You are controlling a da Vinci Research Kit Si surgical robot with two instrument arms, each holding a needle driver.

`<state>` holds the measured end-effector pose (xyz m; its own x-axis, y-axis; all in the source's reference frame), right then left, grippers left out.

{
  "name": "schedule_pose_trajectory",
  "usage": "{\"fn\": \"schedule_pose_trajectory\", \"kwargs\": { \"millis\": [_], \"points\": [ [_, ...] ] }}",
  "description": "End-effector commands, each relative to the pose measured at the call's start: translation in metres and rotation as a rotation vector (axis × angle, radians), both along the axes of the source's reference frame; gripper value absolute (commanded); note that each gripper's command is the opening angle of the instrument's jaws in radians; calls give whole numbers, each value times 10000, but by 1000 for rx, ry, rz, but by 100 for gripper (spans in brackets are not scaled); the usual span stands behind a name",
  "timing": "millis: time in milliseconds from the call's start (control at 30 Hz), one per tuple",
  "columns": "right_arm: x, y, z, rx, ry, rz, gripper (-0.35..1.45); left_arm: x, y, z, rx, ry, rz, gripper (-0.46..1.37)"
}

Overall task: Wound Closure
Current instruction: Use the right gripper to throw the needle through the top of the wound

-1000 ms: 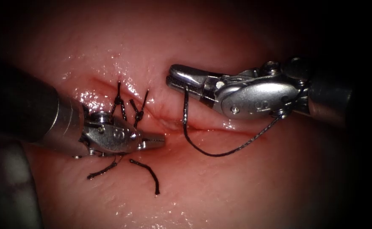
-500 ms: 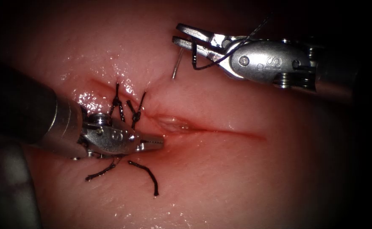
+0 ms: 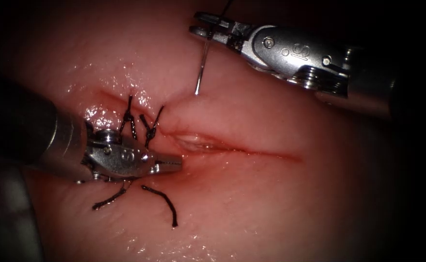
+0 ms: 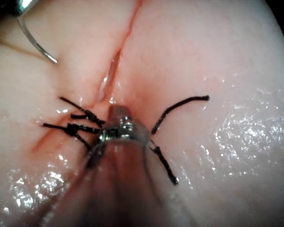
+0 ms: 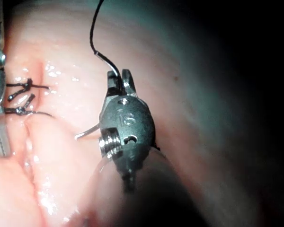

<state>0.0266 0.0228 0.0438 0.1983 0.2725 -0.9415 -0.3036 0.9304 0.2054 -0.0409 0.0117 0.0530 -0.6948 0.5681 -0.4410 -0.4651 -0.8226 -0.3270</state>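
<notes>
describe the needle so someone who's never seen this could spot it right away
Start at the right tool, above the cut in the tissue. From its parted jaws the needle runs down, its tip in the tissue, out of sight. It is bare, shiny and smoothly curved, unlike the dark cut thread ends by the left tool.

curved needle (image 3: pixel 201 73) stands tip-down in tissue (image 3: pixel 252 204), free of the open cut (image 3: pixel 222 148), thread (image 5: pixel 92 33) trailing.
</notes>
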Motion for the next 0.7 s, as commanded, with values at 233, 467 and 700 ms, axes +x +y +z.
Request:
{"fn": "schedule_pose_trajectory", "kwargs": {
  "millis": [233, 467, 700],
  "points": [
    [2, -19, 16, 206, -23, -35, -35, 3, 2, -3, 1, -4, -1, -35],
    [5, -19, 24, 518, 23, -11, -35, 3, 2, -3, 1, -4, -1, -35],
    [17, -30, 26, 587, 90, -68, -35, 3, 2, -3, -1, -5, -2, -35]
  ]
}}
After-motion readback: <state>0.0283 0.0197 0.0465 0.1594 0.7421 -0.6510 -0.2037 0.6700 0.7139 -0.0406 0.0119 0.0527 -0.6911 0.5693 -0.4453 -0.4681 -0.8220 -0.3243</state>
